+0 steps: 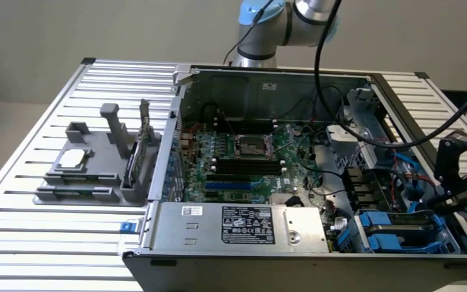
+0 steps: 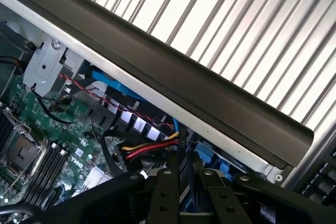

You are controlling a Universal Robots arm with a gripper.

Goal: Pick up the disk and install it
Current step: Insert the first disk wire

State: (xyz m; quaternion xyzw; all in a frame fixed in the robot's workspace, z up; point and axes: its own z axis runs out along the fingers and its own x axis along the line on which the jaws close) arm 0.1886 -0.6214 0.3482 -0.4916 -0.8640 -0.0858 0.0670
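Now disk (image 1: 397,229) lies in case (image 1: 298,267) corner, just beside claw (image 1: 461,194); cannot tell claw's state.

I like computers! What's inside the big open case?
A green board, coloured cables, and blue trays in one corner. The grey box with stickers hides whatever lies under it.

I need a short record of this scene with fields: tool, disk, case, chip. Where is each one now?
tool: over the drive bay, at the exterior view's right
disk: blue-framed, low in that bay; held or not, cannot tell
case: open, lying on the slatted table
chip: on the grey stand, outside the case
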